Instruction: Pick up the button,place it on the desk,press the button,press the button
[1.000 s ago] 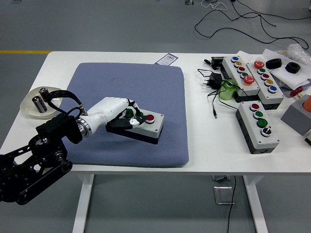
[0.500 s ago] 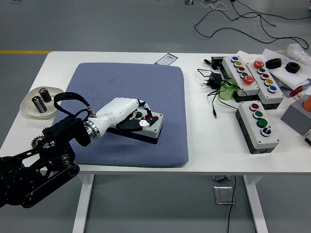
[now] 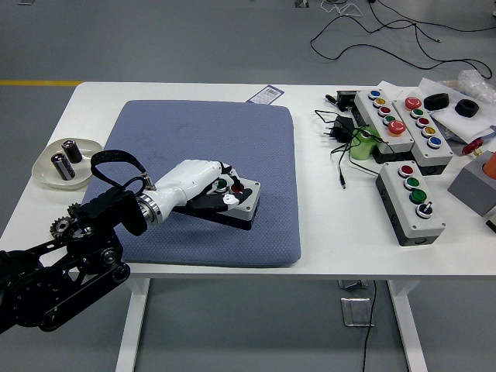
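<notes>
The white table [image 3: 194, 93] carries everything, and the blue pad [image 3: 201, 147] on its left half serves as the landmark here. The left arm [image 3: 62, 263] comes up from the lower left corner, black and geared, crossing the pad's near left corner. On the pad's near part, a little right of its middle, lies the button box [image 3: 246, 203] — grey on top, black below, with a green button [image 3: 222, 184] and a red button [image 3: 239, 189] showing. The left hand [image 3: 194, 184], white, lies over the box's left end; its fingers [image 3: 226, 198] are loosely curled over the top, one tip resting at the buttons (whether it presses one I cannot tell), and the thumb side is in view.

Right of the pad, well apart from it, sit three more button boxes — two [image 3: 403, 120] side by side at the far right and one [image 3: 411, 201] nearer — with a black adapter [image 3: 341, 130] and its cable and a green cylinder [image 3: 361, 145] between them and the pad. Left of the pad, just beside its edge, a small dish [image 3: 48, 177] holds two batteries [image 3: 65, 159].
</notes>
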